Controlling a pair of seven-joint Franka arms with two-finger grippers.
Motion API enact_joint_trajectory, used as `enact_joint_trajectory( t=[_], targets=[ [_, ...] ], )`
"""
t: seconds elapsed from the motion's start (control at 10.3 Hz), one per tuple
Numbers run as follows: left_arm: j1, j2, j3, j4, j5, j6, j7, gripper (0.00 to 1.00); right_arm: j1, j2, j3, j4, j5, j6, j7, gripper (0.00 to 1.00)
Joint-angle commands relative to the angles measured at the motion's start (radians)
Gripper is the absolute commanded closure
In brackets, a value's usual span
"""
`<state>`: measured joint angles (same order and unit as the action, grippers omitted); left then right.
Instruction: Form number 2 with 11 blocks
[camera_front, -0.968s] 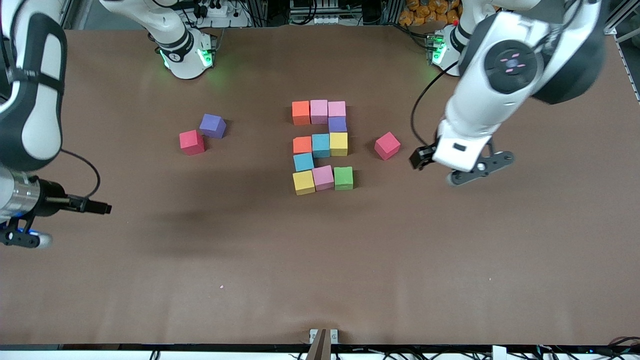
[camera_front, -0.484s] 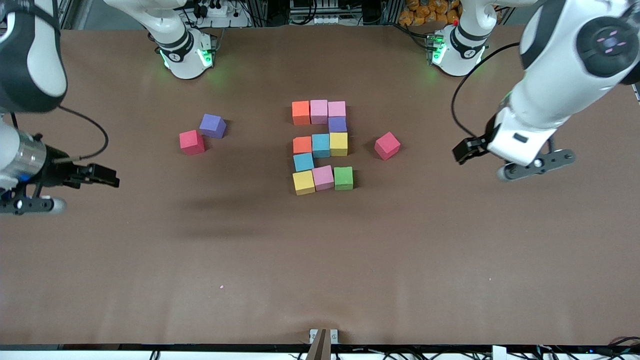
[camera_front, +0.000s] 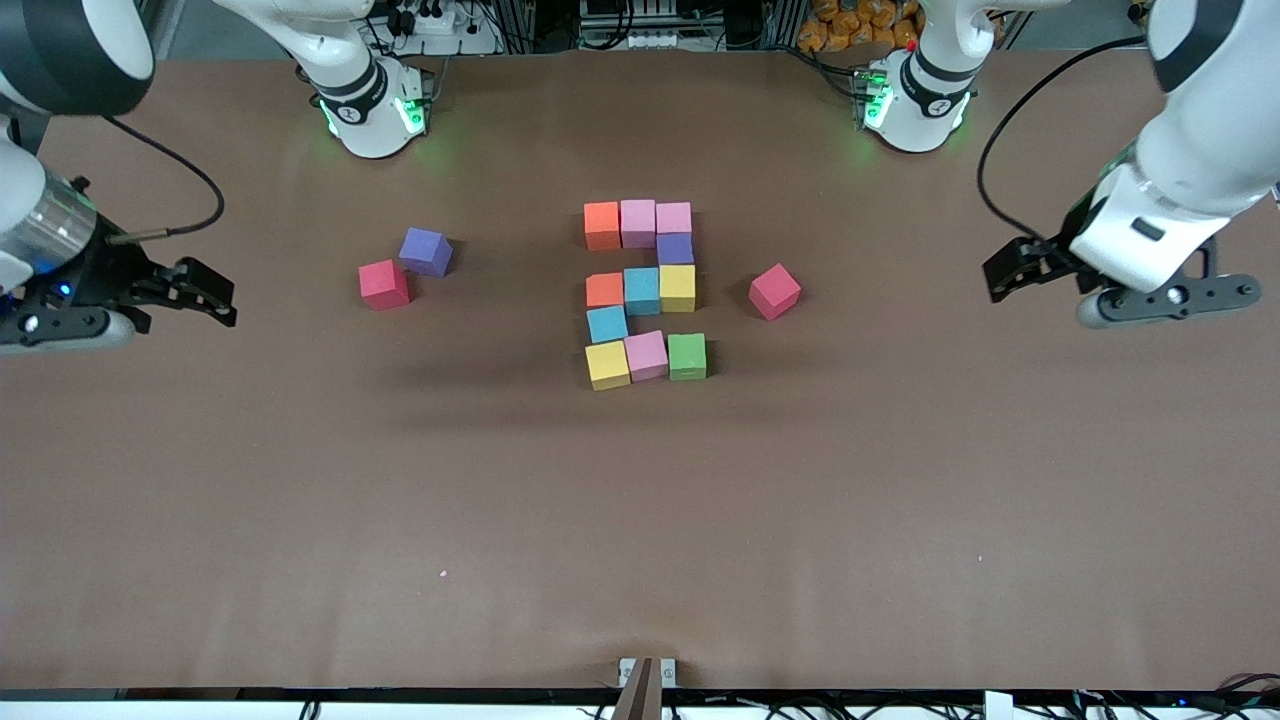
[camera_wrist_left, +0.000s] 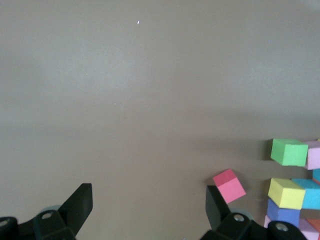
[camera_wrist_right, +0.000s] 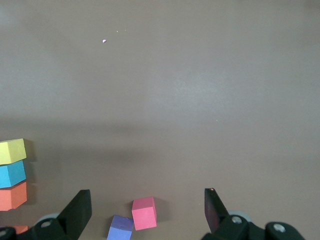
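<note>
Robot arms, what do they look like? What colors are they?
Both arms are white with rounded black joints. Each ends in a black two-finger gripper: left gripper, right gripper. A thin black cable loops along each arm, and green lights glow on the white round bases.

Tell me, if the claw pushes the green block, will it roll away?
Probably not: the green block is a flat-sided cube, so it should slide. It looks like matte foam, likely light and a bit squishy. It touches a pink block, so a sideways push might shove that too.
</note>
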<state>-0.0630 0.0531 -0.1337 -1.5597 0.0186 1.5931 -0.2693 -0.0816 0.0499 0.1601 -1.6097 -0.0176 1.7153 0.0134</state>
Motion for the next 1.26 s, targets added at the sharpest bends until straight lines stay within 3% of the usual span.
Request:
enact_joint_trajectory(
  t=[0.0,1.16],
  targets=[
    [0.041,-0.078,-0.004,-0.079,-0.063,0.001,0.045,0.0,0.118,-0.021,-0.134,-0.015,-0.013,0.01,-0.003,0.0],
    [0.034,-0.113,-0.024,-0.045,0.015,-0.067,0.042,0.0,0.12,-0.041,-0.137,0.131,0.002,-0.158,-0.004,0.0]
  ],
)
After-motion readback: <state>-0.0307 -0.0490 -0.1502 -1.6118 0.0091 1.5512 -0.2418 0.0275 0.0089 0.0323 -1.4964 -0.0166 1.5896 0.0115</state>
